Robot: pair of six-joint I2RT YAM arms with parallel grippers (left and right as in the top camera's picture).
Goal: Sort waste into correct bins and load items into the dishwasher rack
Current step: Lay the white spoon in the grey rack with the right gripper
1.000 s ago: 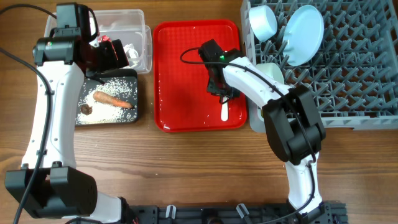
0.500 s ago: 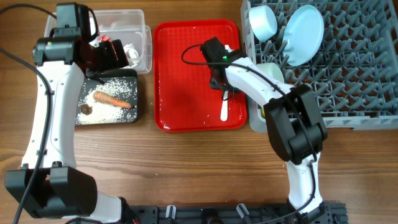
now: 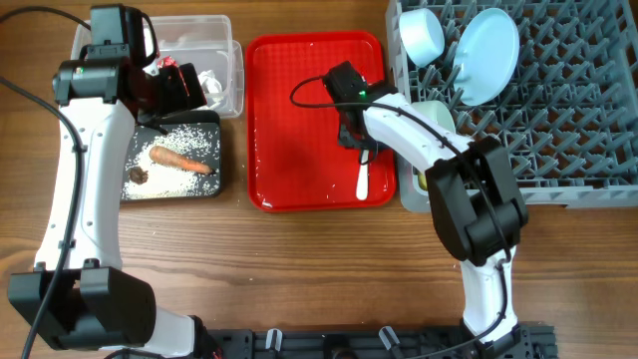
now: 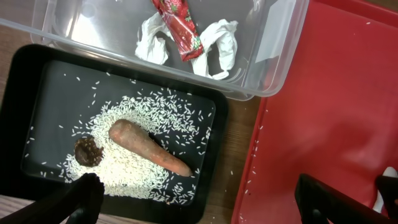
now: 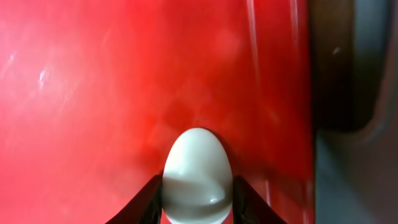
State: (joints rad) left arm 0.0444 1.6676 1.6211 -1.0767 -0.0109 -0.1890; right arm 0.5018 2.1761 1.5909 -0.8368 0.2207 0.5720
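right gripper (image 5: pixel 197 202) is clamped on the bowl end of the white plastic spoon (image 5: pixel 197 168), low over the right side of the red serving tray (image 3: pixel 299 150), beside the grey dishwasher rack (image 3: pixel 578 150). left gripper (image 4: pixel 199 196) hangs with jaws spread wide above the black tray (image 4: pixel 37 93), which holds rice grains (image 4: pixel 143 118), sausage-shaped piece (image 4: pixel 146 146) and dark lump (image 4: pixel 87 151). red wrapper (image 4: pixel 180 28) and crumpled paper (image 4: pixel 217 43) lie in the clear tub (image 4: pixel 280 56).

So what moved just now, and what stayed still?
The right end effector, shut on the white spoon, slid a little toward the grey rack over the red tray, carrying the spoon along. The black tray, clear tub and blue plate stayed put.
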